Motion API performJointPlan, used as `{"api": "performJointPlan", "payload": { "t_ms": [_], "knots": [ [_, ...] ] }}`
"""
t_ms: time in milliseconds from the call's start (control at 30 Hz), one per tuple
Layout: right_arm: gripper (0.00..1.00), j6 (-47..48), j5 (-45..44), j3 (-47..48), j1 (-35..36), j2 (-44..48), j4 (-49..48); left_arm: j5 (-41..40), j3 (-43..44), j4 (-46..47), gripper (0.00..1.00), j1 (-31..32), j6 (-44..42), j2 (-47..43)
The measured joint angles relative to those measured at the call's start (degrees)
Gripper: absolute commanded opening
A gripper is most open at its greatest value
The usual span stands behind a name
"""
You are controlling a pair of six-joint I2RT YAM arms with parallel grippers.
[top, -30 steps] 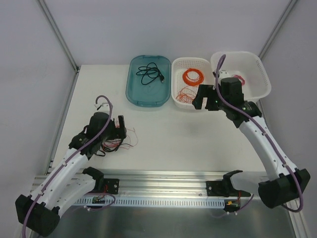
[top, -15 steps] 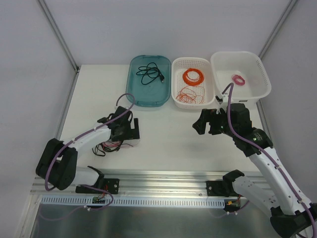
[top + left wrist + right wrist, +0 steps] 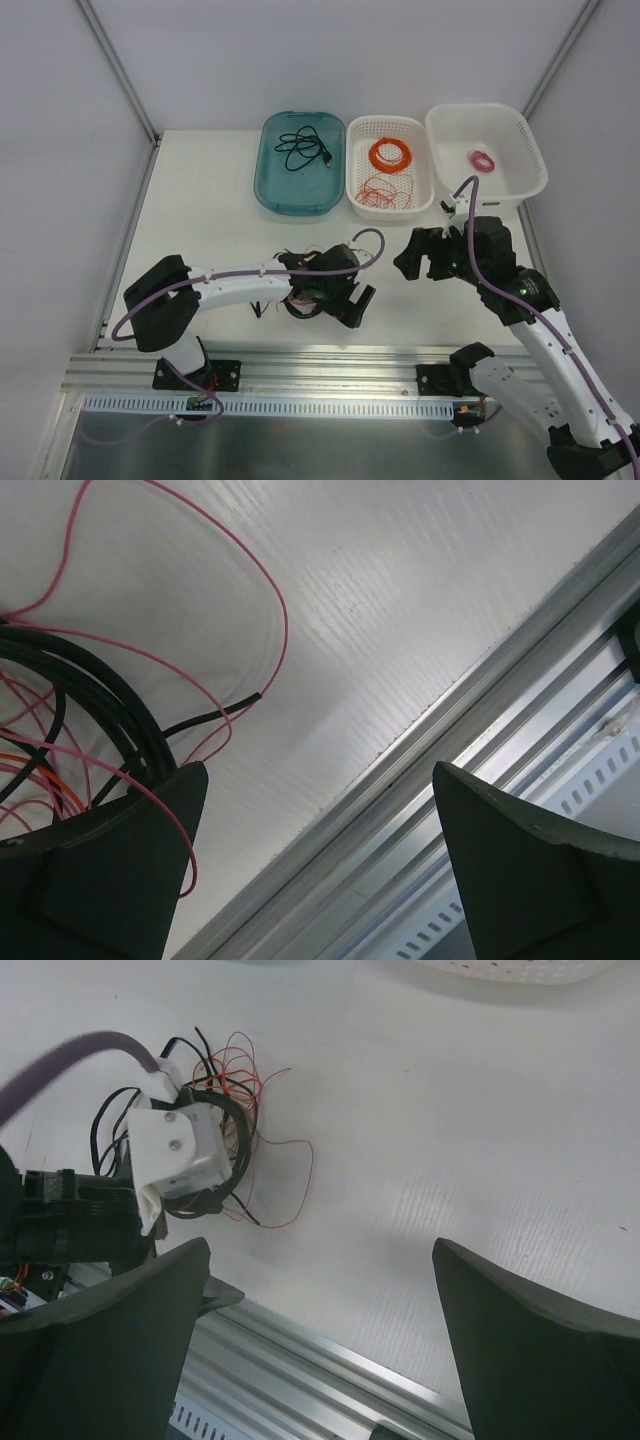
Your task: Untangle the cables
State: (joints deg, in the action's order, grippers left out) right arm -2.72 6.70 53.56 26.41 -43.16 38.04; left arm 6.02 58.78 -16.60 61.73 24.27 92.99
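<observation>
Snagging is looming: my left gripper is hovering spread and empty beside the cable tangle by the front rail; closing carelessly is risking pinching several strands together. My right gripper is idling open.
</observation>
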Motion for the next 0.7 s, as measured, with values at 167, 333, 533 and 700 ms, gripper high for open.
{"api": "performJointPlan", "payload": {
  "t_ms": [167, 333, 533, 700],
  "knots": [
    [0.94, 1.07, 0.39, 0.0, 0.0, -0.74, 0.39, -4.28, -3.5, -0.7, 0.99, -0.37, 4.98, -8.02],
    [0.84, 2.49, 3.48, -0.02, 0.85, -4.79, -1.33, -12.37, -8.09, -3.1, 0.99, -0.79, 13.2, -22.91],
    [0.68, 5.25, 7.56, -0.02, 5.18, -15.61, -7.04, -16.41, -15.13, -4.98, 0.99, -10.08, 21.99, -31.56],
    [0.45, 8.31, 10.58, 0.81, 9.4, -26.99, -12.7, -16.94, -18.34, -7.96, 0.99, -16.96, 24.48, -30.29]
  ]
}}
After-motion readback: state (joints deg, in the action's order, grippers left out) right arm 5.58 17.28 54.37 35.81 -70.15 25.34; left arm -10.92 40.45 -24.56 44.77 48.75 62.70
